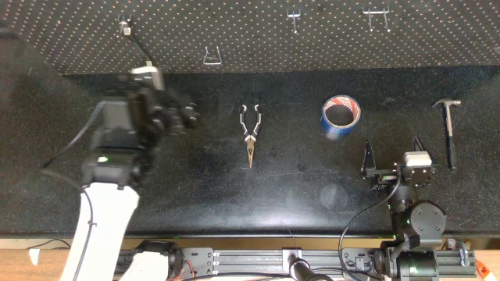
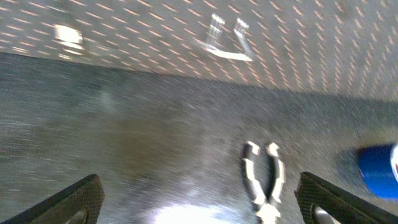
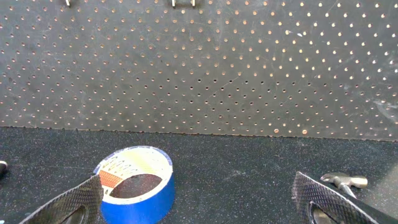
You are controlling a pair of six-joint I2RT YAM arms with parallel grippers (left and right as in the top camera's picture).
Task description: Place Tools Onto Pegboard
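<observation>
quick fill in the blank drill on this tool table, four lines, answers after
1. The tape is ____ in colour.
2. The tool farthest to the right on the table is the ____.
3. The left gripper and the right gripper are both ____.
4. Between the left gripper and the tape lie the ____.

Missing words: blue; hammer; open; pliers.
</observation>
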